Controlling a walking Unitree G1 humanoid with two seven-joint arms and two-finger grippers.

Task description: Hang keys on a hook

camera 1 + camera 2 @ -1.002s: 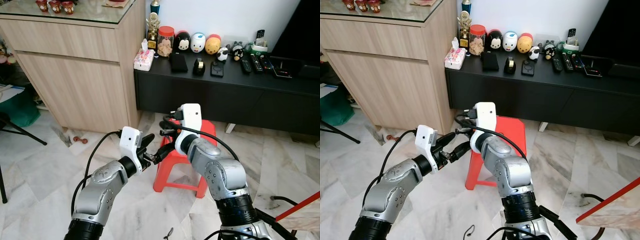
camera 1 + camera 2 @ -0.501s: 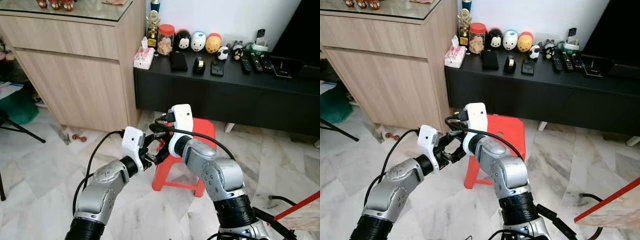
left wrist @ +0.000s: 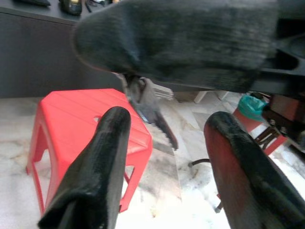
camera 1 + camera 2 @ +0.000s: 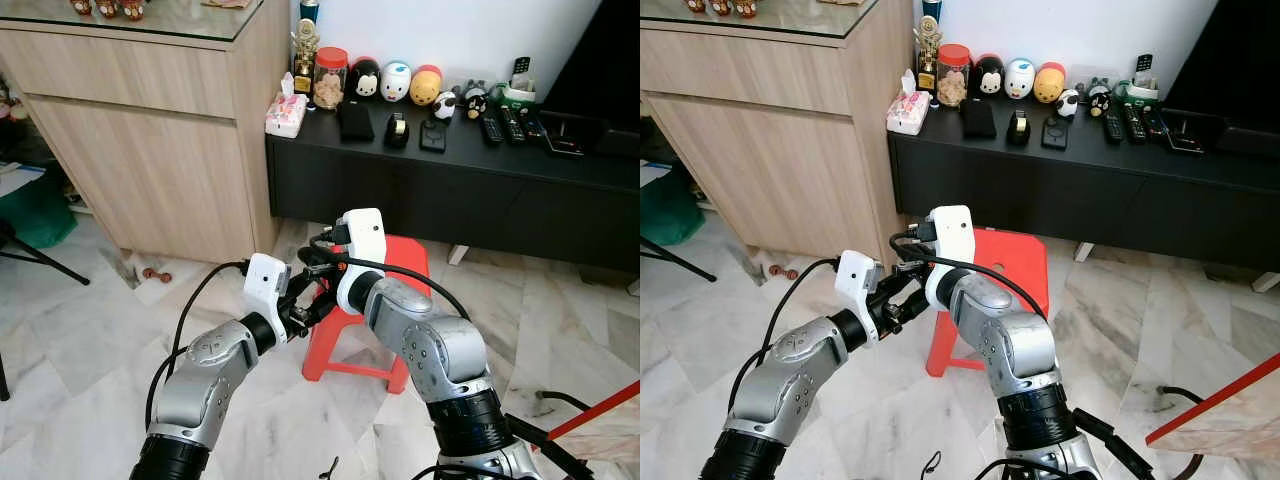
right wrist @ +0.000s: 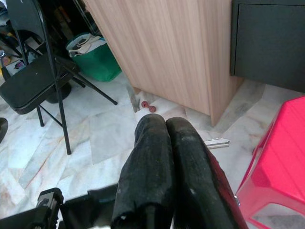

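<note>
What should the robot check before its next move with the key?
1. Right gripper shut on the small silver metal key: ok.
2. Left gripper open, ready to take it: ok.
3. Key far enough in between the left fingers: cannot tell.
4. Both grippers apart from the red plastic stool: ok.
5. Where the hook is: cannot tell.

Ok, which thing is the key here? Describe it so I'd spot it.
Find the red stool before the black cabinet; the two claws meet at its near-left corner. The key is the silver toothed blade poking from the shut right claw, facing the open left claw.
</note>
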